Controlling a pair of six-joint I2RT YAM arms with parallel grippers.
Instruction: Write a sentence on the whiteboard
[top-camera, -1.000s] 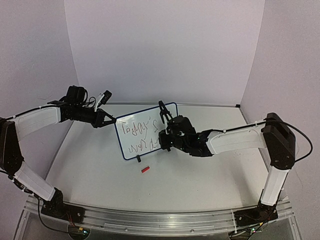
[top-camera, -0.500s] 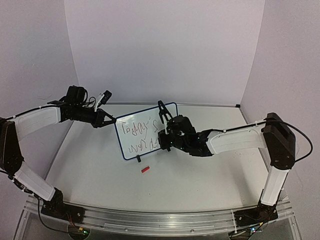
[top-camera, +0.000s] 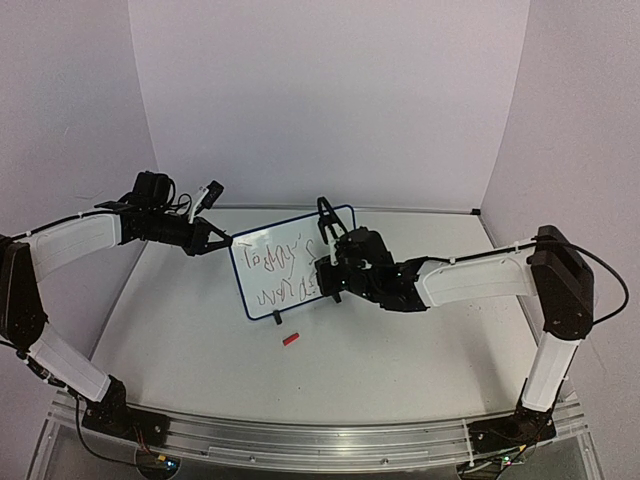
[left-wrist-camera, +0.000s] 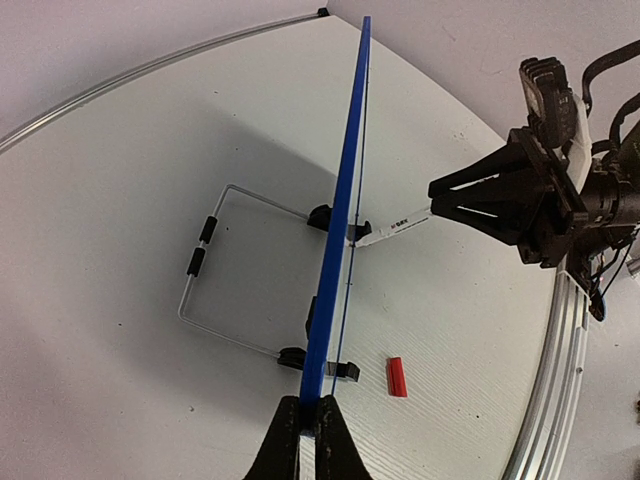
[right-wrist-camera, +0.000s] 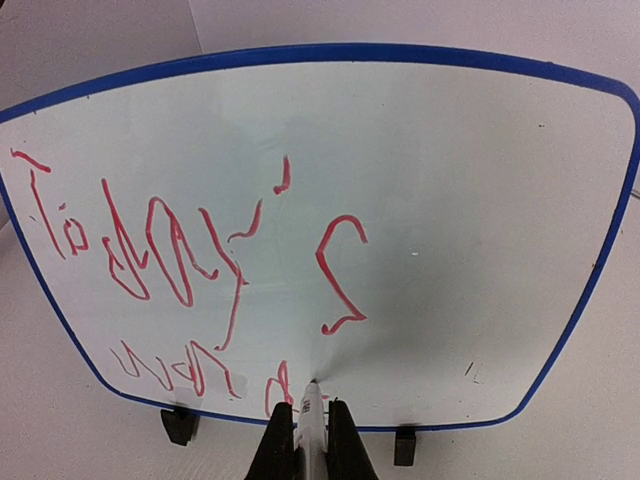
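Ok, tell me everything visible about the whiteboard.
The whiteboard is small and white, with rounded corners and a thin blue frame. It stands near upright on two black feet and a wire stand behind. Two rows of red writing fill mostly its left side. The left claw pinches one edge; the marker in the right claw touches its lower face.

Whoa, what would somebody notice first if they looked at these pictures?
Probably the red writing scrawled in two rows across the whiteboard, which stands upright mid-table. The right fingers hold a marker with its tip against the bottom row, while the left fingers pinch the board's edge from the left side. A small red cap lies on the table just in front.
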